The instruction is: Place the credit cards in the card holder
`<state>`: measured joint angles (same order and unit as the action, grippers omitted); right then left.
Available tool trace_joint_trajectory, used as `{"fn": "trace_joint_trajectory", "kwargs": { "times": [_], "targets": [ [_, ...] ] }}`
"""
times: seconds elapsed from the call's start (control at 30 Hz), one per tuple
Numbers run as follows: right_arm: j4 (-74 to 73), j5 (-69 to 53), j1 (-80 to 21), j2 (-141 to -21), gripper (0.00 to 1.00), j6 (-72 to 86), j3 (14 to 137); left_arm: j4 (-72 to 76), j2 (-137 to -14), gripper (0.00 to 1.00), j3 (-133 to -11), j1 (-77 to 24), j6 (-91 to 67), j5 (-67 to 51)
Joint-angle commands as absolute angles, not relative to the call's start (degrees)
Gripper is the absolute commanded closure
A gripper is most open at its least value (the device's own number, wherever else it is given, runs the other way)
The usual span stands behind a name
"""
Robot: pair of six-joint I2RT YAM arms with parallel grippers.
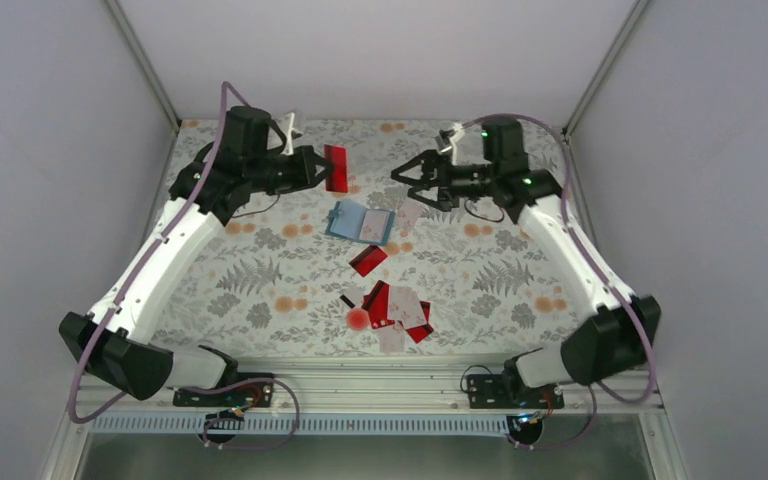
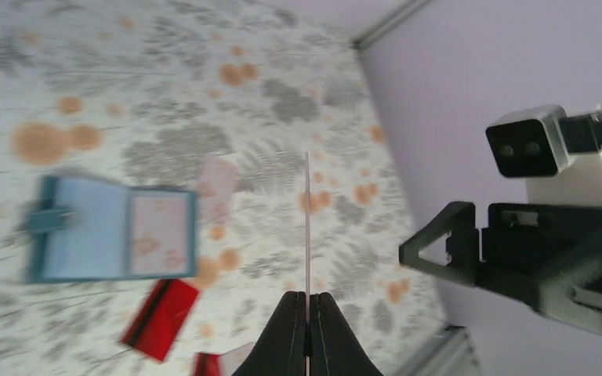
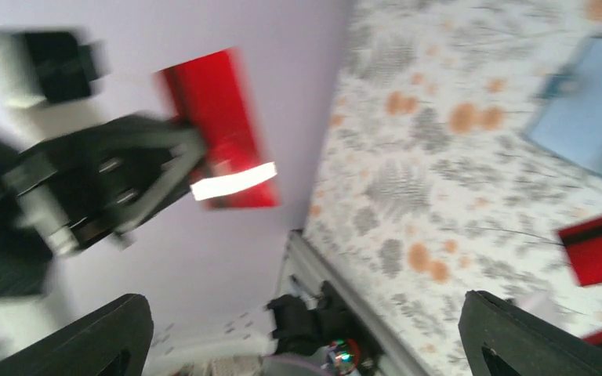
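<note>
The teal-blue card holder [image 1: 358, 222] lies open on the table's middle, a pale card showing in its right half. My left gripper [image 1: 320, 168] is shut on a red credit card [image 1: 336, 168] and holds it upright above the table, behind and left of the holder. In the left wrist view the card [image 2: 306, 227] is edge-on between the shut fingers, with the holder [image 2: 110, 229] at left. My right gripper [image 1: 407, 172] is open and empty, facing the held card [image 3: 223, 129]. One red card [image 1: 367, 260] lies in front of the holder; several red and pale cards [image 1: 400, 310] lie piled nearer.
A round red blob [image 1: 358, 318] and a tiny black piece [image 1: 347, 300] lie left of the pile. A pale card [image 1: 410, 215] lies right of the holder. Metal frame posts and grey walls enclose the flowered table [image 1: 520, 290].
</note>
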<state>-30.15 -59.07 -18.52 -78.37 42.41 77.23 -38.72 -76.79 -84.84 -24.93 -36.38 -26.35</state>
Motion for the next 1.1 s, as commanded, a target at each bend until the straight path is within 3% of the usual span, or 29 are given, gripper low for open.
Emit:
{"fn": "trace_joint_trajectory", "kwargs": {
  "times": [0.0, 0.17, 0.4, 0.77, 1.07],
  "targets": [
    [-43.34, -37.81, -22.68, -88.37, 0.01, 36.49, 84.14, -48.93, -77.48, 0.98, -84.8, -22.87, -27.45, -18.1],
    [-59.61, -14.33, -30.9, -105.23, 0.01, 34.78, 100.29, -51.23, -78.88, 0.98, -82.47, -19.03, -25.07, -14.0],
    [-72.11, 2.11, -40.97, -124.32, 0.01, 38.26, 119.98, -51.73, -75.85, 0.98, -75.14, -15.05, -24.31, -8.91],
    [-70.74, 7.37, -45.96, -140.49, 0.01, 37.49, 133.0, -47.64, -68.07, 0.98, -61.5, -10.83, -20.81, -9.0],
    [-69.87, 12.93, -46.67, -144.04, 0.01, 35.25, 135.49, -47.79, -65.66, 0.98, -59.71, -10.61, -21.06, -9.69]
  ]
}}
